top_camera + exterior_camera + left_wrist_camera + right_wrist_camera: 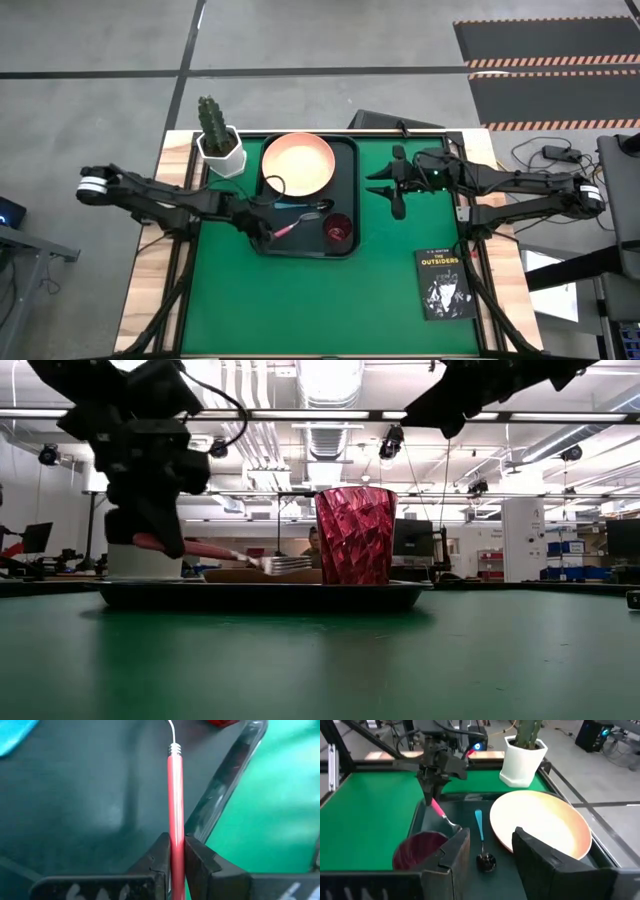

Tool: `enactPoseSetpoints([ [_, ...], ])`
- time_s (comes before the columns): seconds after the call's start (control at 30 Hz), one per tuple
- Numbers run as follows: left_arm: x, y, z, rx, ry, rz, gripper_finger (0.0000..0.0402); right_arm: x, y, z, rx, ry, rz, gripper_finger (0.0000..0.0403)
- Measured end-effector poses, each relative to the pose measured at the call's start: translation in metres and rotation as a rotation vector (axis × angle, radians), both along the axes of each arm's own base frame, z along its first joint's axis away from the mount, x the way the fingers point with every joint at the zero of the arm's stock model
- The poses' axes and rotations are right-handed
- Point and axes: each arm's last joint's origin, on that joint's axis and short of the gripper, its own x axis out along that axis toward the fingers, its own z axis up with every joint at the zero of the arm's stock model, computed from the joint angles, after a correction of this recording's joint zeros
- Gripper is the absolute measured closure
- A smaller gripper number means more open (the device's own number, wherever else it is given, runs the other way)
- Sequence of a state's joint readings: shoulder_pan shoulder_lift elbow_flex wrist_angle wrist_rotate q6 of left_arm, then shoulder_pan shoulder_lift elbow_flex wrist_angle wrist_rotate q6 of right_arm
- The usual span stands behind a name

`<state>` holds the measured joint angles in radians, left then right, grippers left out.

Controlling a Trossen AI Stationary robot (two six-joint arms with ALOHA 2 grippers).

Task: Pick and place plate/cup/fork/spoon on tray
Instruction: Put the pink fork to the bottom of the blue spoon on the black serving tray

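The dark tray (344,180) lies on the green table. The salmon-pink plate (298,165) rests flat in its far part, and the maroon cup (338,230) stands upright in its near right corner. The blue-handled spoon (305,206) lies between them on the tray floor. My left gripper (266,232) is over the tray's near left part, shut on the pink-handled fork (286,229). My right gripper (397,190) is open and empty above the green table, right of the tray. My left gripper pinches the fork's pink handle (175,832) between its two fingers, near the handle's free end. The fingers come slanting down from the table's left and cross the handle. The fork (230,553) points toward the cup, tines (285,563) low over the tray; whether they touch it, I cannot tell.
A white hexagonal pot with a cactus (220,148) stands at the tray's far left corner. A small black book (443,283) lies on the table's near right part. There is bare green table near and right of the tray.
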<state>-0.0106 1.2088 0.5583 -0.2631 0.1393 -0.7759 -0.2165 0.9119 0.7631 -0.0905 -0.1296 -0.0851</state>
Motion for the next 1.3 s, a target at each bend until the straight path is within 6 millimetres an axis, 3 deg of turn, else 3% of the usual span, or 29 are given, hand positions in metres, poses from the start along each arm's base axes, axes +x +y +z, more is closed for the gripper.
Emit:
enactPoseSetpoints([
  [0.3, 0.013, 0.015, -0.022, -0.064, 0.052, -0.032, 0.0383, -0.001, 0.000, -0.002, -0.001, 0.019, 0.002, 0.0268],
  [0.63, 0.014, 0.023, -0.029, -0.070, 0.074, -0.023, 0.0360, -0.001, 0.000, -0.003, 0.006, 0.035, 0.001, 0.0269],
  [0.83, 0.012, 0.023, -0.027, -0.058, 0.066, -0.043, 0.0330, -0.001, 0.000, -0.004, 0.007, 0.037, 0.001, 0.0273],
  [1.07, 0.010, 0.023, -0.022, -0.027, 0.041, -0.086, 0.0324, -0.001, 0.000, -0.006, 0.009, 0.043, 0.000, 0.0268],
  [1.3, 0.031, 0.015, 0.007, 0.037, -0.061, -0.119, 0.0331, -0.001, 0.000, -0.006, 0.016, 0.042, -0.003, 0.0275],
])
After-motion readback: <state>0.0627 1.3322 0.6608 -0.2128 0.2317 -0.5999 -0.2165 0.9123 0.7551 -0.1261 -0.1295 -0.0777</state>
